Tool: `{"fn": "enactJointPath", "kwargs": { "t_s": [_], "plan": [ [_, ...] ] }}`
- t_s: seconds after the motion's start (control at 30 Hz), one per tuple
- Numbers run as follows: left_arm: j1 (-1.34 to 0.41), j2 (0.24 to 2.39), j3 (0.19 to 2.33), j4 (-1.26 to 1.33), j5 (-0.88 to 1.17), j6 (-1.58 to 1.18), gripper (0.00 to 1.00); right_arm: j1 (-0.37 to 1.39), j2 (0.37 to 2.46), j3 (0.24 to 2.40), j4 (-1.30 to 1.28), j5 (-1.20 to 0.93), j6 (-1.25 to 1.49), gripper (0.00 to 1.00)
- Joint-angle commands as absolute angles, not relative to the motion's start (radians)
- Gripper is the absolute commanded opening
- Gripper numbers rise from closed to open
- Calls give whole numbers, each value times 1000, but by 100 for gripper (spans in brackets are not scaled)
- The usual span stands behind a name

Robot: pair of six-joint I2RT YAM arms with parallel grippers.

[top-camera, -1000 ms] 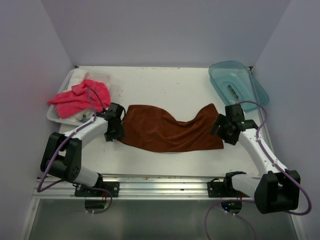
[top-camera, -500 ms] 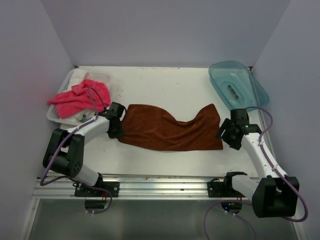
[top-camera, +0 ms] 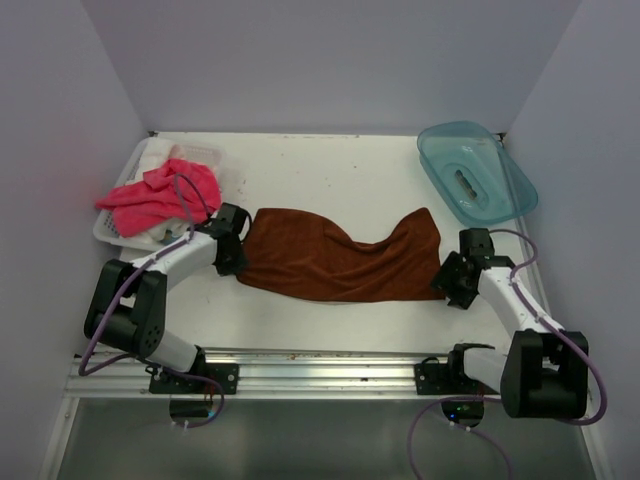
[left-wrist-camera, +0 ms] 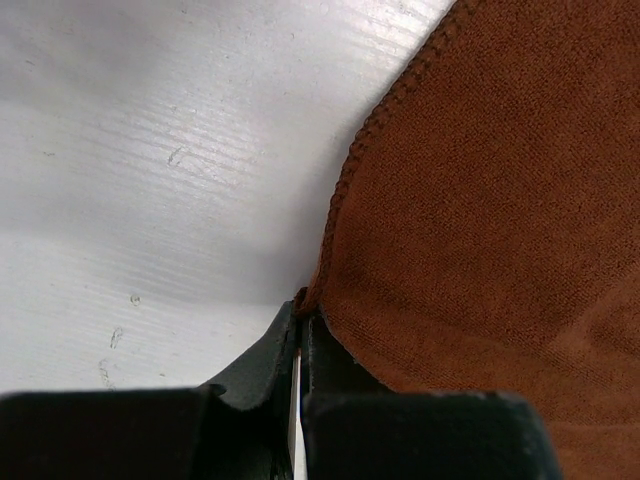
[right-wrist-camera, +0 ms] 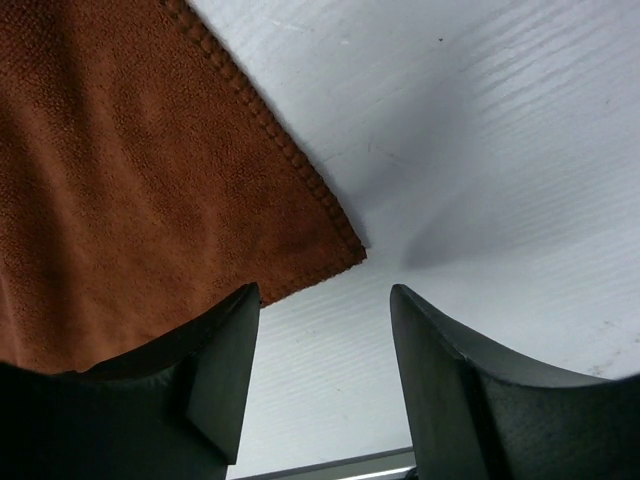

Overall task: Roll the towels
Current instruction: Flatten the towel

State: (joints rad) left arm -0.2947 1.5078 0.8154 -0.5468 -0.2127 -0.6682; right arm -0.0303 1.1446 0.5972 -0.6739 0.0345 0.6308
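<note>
Rust-brown soft cloth towel (top-camera: 340,262) lies spread and wrinkled on the white table (top-camera: 330,170), long side running left to right, far edge dipping in the middle. The left hand (left-wrist-camera: 300,325) is at the towel's left edge, fingers pressed tight together with the stitched hem pinched between them. The right hand (right-wrist-camera: 325,300) is low over the table at the towel's near-right corner, fingers apart and gripping nothing. The corner lies just ahead of the gap, and one finger (right-wrist-camera: 215,370) overlaps the cloth in the wrist view; contact can't be told. The bright pink-red crumpled cloth towel (top-camera: 155,195) sits left of and beyond the brown towel's left end, heaped on a white plastic basket (top-camera: 108,232), not touching the brown towel. A translucent blue plastic tray (top-camera: 478,172) sits beyond the brown towel's right end, apart from it.
</note>
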Motion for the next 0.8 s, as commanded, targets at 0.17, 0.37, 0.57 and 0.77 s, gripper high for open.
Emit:
{"fn": "enactJointPath", "kwargs": {
  "t_s": [0.17, 0.37, 0.57, 0.77],
  "plan": [
    [-287, 1470, 868, -528, -207, -655, 0, -34, 1216, 535, -528, 3, 680, 46],
    [-287, 1457, 874, -537, -206, -650, 0, -32, 1221, 518, -497, 18, 692, 28],
    [-287, 1439, 879, -548, -209, -646, 0, -32, 1230, 551, -497, 31, 684, 5],
    [-287, 1430, 885, -554, -204, -641, 0, -32, 1269, 565, -486, 32, 681, 39]
  ]
}}
